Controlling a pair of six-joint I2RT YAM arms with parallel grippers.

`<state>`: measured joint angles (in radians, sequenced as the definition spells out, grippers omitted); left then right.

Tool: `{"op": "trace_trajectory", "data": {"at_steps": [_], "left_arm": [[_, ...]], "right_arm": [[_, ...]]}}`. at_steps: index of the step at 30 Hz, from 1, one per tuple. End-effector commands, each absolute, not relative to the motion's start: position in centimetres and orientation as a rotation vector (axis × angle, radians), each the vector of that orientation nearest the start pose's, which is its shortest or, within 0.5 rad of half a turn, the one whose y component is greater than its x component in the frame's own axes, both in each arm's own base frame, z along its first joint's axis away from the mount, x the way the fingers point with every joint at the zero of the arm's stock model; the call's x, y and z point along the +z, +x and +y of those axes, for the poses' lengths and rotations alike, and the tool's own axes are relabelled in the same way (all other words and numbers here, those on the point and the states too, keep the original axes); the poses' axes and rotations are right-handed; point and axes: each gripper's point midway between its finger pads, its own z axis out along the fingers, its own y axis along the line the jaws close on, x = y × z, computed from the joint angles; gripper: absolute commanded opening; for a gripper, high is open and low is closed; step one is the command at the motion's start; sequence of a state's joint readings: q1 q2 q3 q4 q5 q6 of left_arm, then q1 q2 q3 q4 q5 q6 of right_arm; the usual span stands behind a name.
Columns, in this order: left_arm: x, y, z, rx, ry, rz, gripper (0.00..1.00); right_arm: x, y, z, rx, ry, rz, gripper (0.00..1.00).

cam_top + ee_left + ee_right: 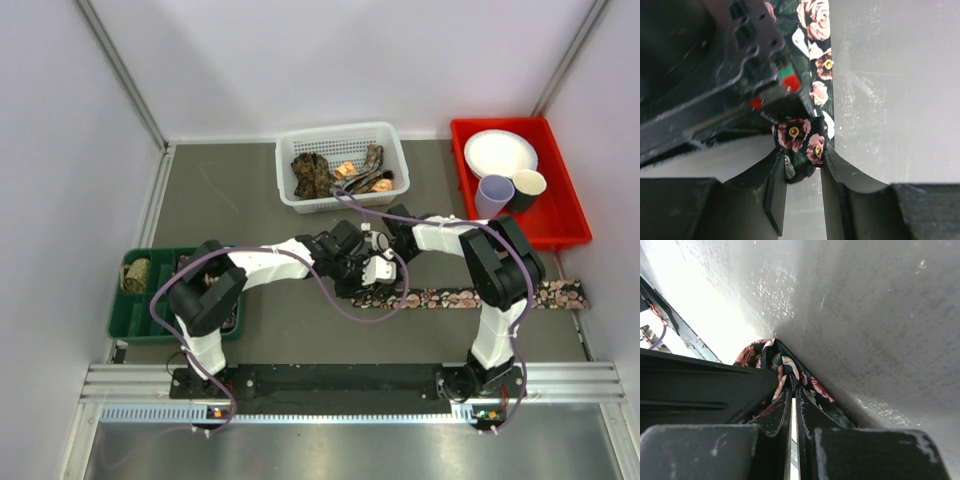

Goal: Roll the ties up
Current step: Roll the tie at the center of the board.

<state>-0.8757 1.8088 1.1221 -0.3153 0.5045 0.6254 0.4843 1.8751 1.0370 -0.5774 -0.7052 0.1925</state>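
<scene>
A dark tie [480, 296] with pink roses lies flat across the table, running right from the centre. Its left end is turned into a small coil [797, 134]. My left gripper [802, 155] is shut on that coil, one finger [774, 187] on each side of it. My right gripper [793, 388] is shut on a fold of the same tie [817, 390], with its jaws almost touching. Both grippers meet at the tie's left end [365, 283]. More ties [330, 172] lie heaped in the white basket [395, 150]. A rolled tie [136, 275] sits in the green tray [118, 325].
A red bin [565, 215] at the back right holds a white plate [500, 152] and two cups [494, 192]. The green tray sits at the left edge beside my left arm. Purple cables [340, 300] loop over the table between the arms.
</scene>
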Motion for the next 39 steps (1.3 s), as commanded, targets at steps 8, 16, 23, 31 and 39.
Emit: {"op": "trace_trajectory", "data": {"at_steps": [8,16,23,31,39], "left_arm": [[0.8,20.5,-34.7,0.835,-2.529,-2.293,0.31],[-0.7,19.2,-31.8,0.727,-2.51,-2.2,0.23],[-1.2,18.9,-31.3,0.701,-2.5,-2.178,0.22],[-1.5,18.9,-31.2,0.696,-2.492,-2.175,0.22],[-1.4,19.0,-31.3,0.696,-2.501,-2.177,0.23]], "right_arm": [[1.1,21.2,24.4,1.074,-0.575,2.967,0.0],[3.7,20.8,23.7,1.167,-0.614,2.937,0.05],[6.9,20.4,22.1,1.286,-0.597,2.925,0.34],[8.7,21.0,22.1,1.444,-0.495,2.804,0.45],[7.6,21.7,23.4,1.499,-0.394,2.813,0.49]]}}
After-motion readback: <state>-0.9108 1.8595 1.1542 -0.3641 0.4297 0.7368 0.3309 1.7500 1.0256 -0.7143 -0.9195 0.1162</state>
